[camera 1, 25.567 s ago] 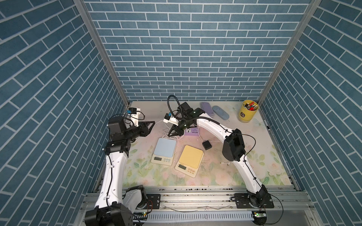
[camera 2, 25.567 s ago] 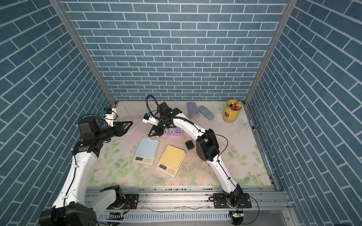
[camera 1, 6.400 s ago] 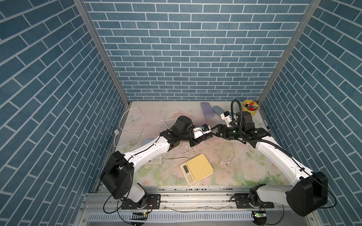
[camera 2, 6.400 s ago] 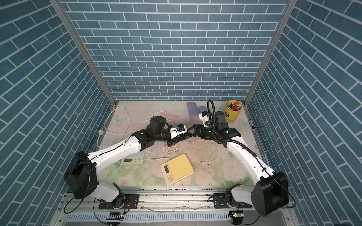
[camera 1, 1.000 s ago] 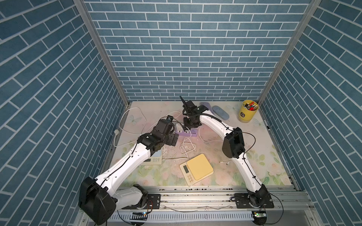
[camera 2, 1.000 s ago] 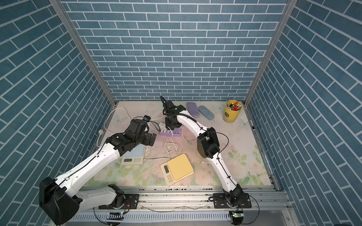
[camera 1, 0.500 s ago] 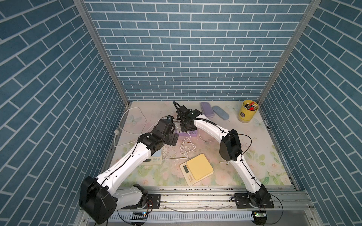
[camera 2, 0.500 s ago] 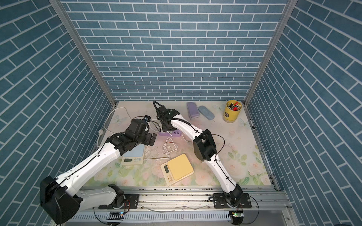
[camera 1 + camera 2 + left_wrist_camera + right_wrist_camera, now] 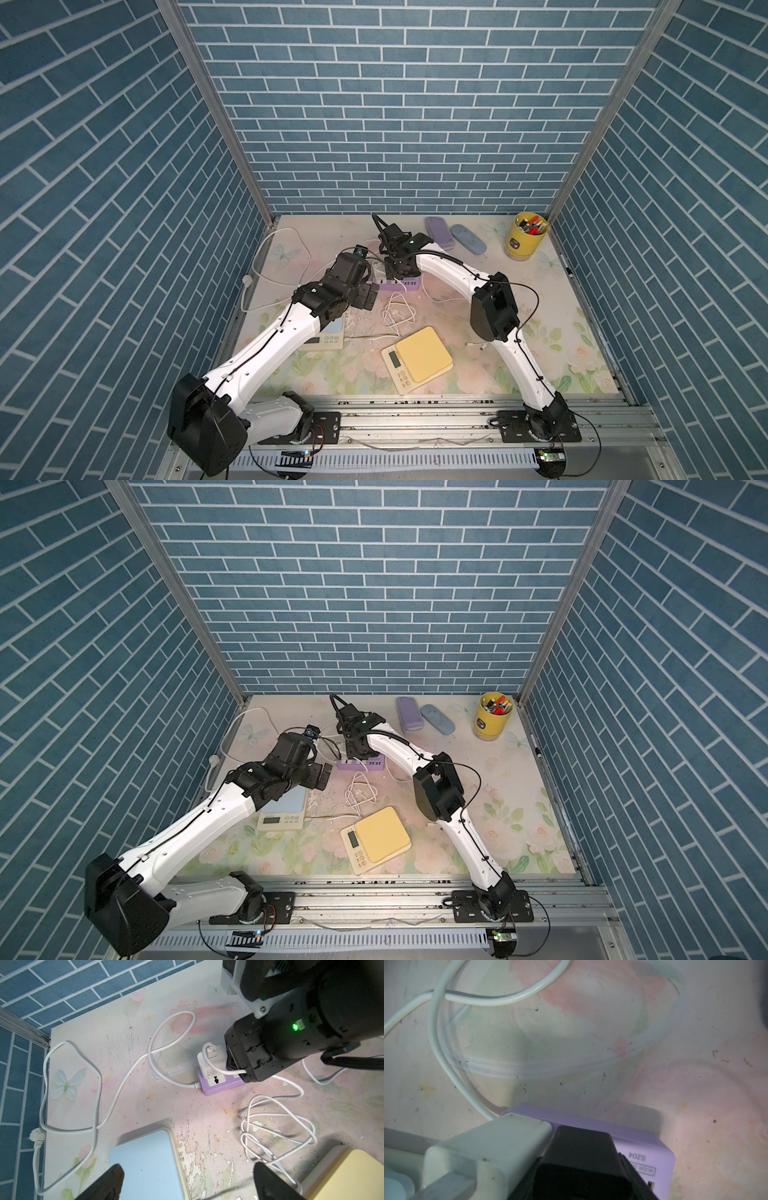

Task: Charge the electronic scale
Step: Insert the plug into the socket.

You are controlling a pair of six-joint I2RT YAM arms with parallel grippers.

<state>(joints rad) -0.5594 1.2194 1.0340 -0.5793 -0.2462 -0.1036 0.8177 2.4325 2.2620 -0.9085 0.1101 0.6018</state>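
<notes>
Two scales lie on the mat: a yellow one (image 9: 417, 360) at the front middle and a blue one (image 9: 286, 808), partly hidden under my left arm. At the back sits a purple power strip (image 9: 399, 285) with a white adapter (image 9: 212, 1061) plugged in. My right gripper (image 9: 398, 272) points down onto the strip. In the right wrist view its jaws are opening around a black adapter (image 9: 581, 1142) that stands on the strip right beside the white one. My left gripper (image 9: 188, 1169) hangs open and empty above the blue scale's far corner. A white cable coil (image 9: 397, 316) lies between strip and yellow scale.
The strip's thick white cord (image 9: 286, 266) loops over the back left to a plug (image 9: 248, 280) at the mat's edge. A yellow pen cup (image 9: 525, 239) and two cases, purple (image 9: 438, 239) and grey-blue (image 9: 467, 244), stand at the back right. A loose cable end (image 9: 473, 344) lies by the right arm.
My right gripper has shifted right and settled lower on the power strip. The left arm and both scales have moved too.
</notes>
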